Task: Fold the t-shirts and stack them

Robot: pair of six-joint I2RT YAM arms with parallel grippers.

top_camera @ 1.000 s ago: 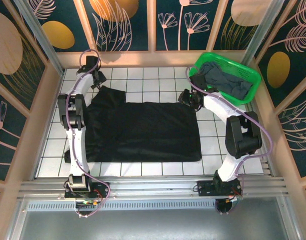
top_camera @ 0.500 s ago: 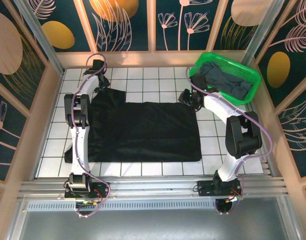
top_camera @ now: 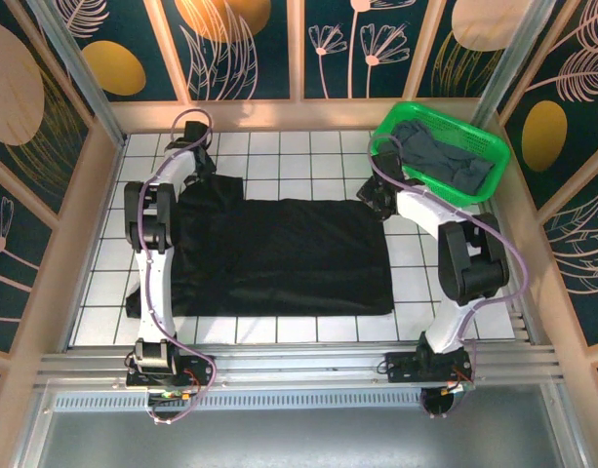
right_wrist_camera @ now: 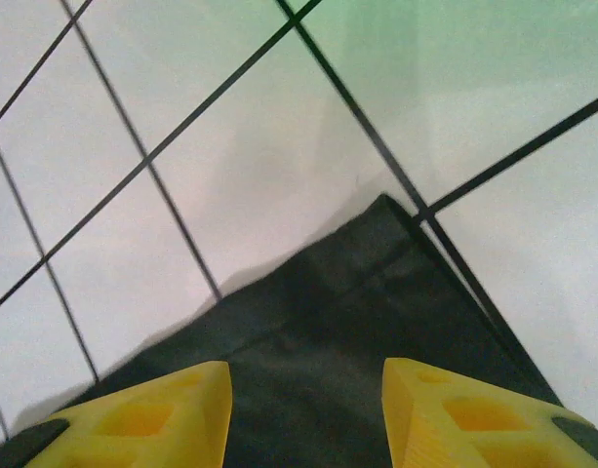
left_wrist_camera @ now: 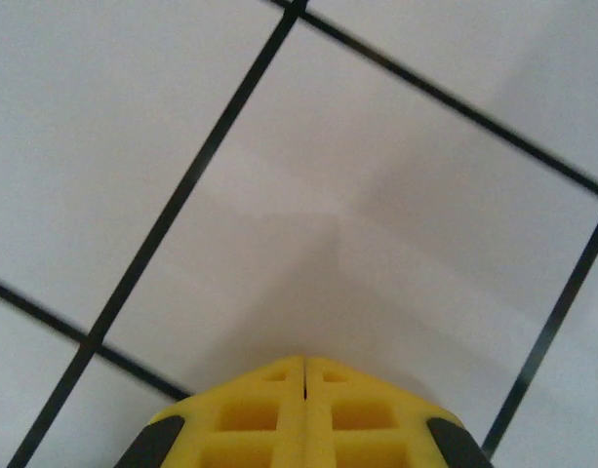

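A plain black t-shirt [top_camera: 279, 253] lies spread flat across the white tiles. My left gripper [top_camera: 203, 161] is at the far left, just beyond the shirt's sleeve. Its yellow fingers [left_wrist_camera: 269, 419] are pressed together over bare tile, and no cloth shows between them. My right gripper [top_camera: 369, 200] hovers over the shirt's far right corner [right_wrist_camera: 328, 331]. Its fingertips [right_wrist_camera: 181, 400] stand apart on either side of the dark cloth without gripping it. A slate grey t-shirt [top_camera: 445, 161] lies crumpled in the basket.
The green plastic basket [top_camera: 494, 146] sits at the far right corner, close behind the right arm. Wooden side rails [top_camera: 84, 224] border the tiled floor. Bare tiles [top_camera: 279, 156] stretch between the shirt and the back wall.
The left gripper has closed from open and shifted a little right along the far edge. The right gripper's fingers have spread slightly wider over the shirt corner.
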